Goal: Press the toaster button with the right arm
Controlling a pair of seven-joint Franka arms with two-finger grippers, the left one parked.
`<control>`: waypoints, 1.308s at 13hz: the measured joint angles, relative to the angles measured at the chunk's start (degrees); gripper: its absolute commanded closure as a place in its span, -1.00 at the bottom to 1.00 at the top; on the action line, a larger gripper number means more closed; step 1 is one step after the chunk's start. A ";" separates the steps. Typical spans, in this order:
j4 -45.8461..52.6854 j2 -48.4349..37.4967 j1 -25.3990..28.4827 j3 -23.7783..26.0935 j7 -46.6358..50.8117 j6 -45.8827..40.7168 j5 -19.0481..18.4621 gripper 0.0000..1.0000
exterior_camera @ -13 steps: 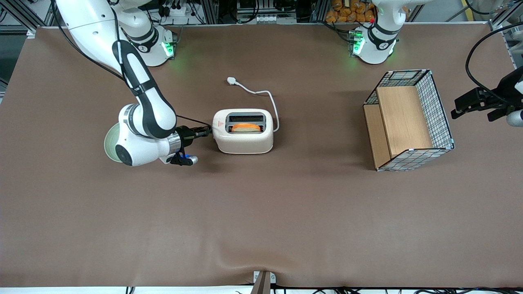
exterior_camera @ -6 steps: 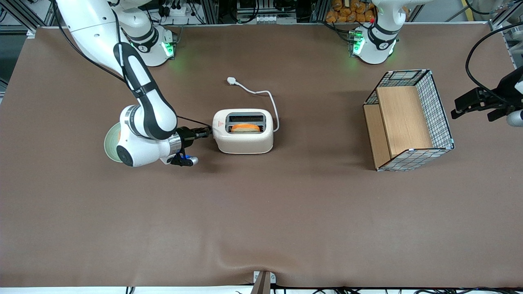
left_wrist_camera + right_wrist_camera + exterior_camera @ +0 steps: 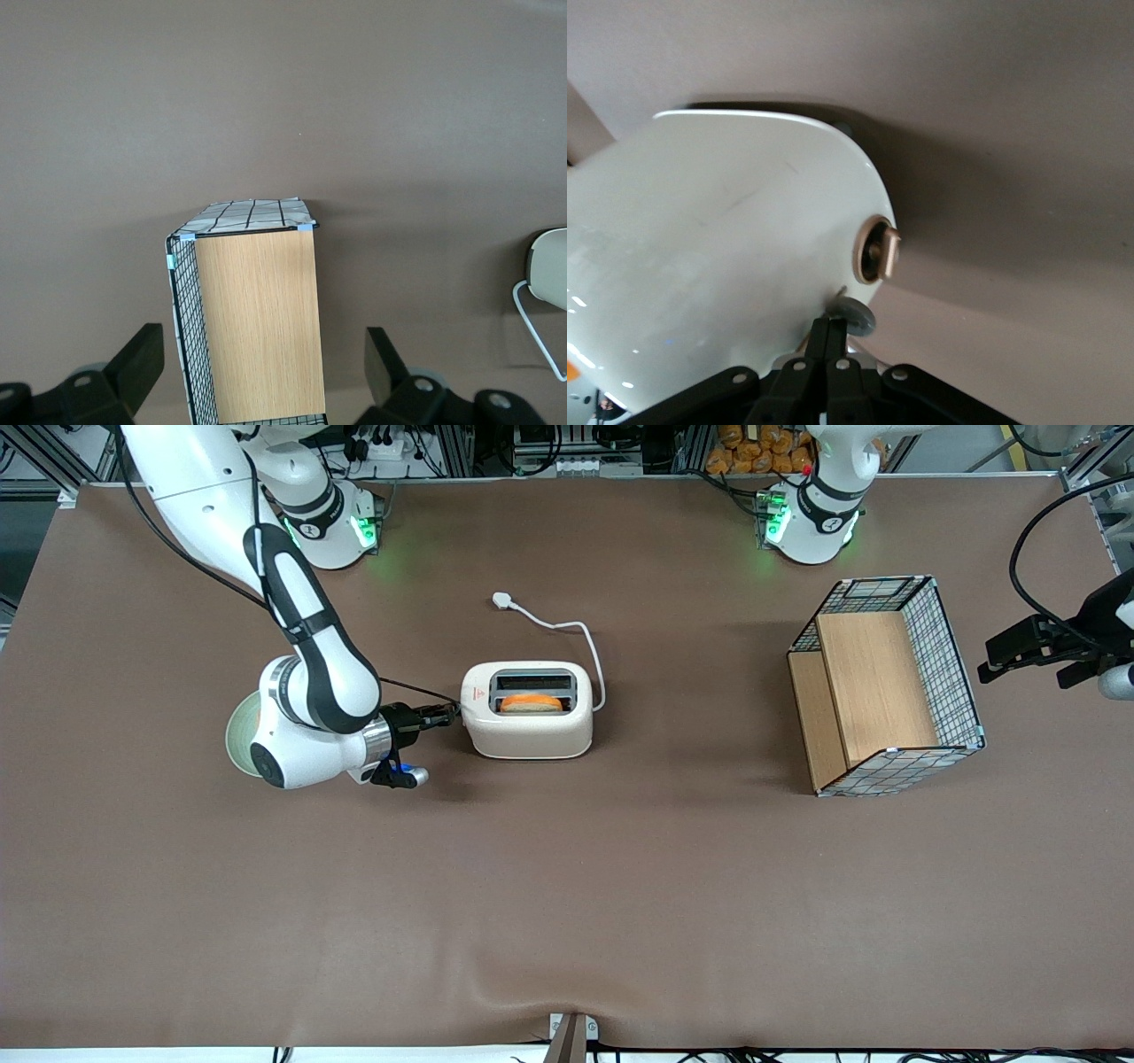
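One arm at work. Right arm [image 3: 306, 655] bent low over table's working end, partly covering pale green dish [image 3: 237, 737]. Gripper [image 3: 443, 714] has fingers pressed together with nothing between, tips at toaster [image 3: 528, 710] end. Toaster sits mid-table with orange slice [image 3: 532, 702] in nearer slot. Wrist view: tips touch small grey round button [image 3: 852, 316], beside tan knob [image 3: 879, 251]. Best push straight and gentle, so toaster does not slide. Button hidden in front view; press depth unclear. Wire basket [image 3: 886, 686] well apart, toward parked end.

I see my gripper [image 3: 450, 713] right at the toaster's [image 3: 529, 726] short end. A bowl [image 3: 237, 735] sits under my arm, and a basket [image 3: 886, 686] lies toward the parked arm's end.
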 measured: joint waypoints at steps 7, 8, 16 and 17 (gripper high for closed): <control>-0.32 1.09 -1.02 -0.19 -6.07 -0.84 2.94 1.00; -0.31 1.25 -1.19 -0.19 -6.51 -0.98 3.21 1.00; -0.32 1.71 -1.66 -0.18 -8.20 -1.40 4.25 1.00; -0.32 1.72 -1.66 -0.18 -8.23 -1.40 4.27 1.00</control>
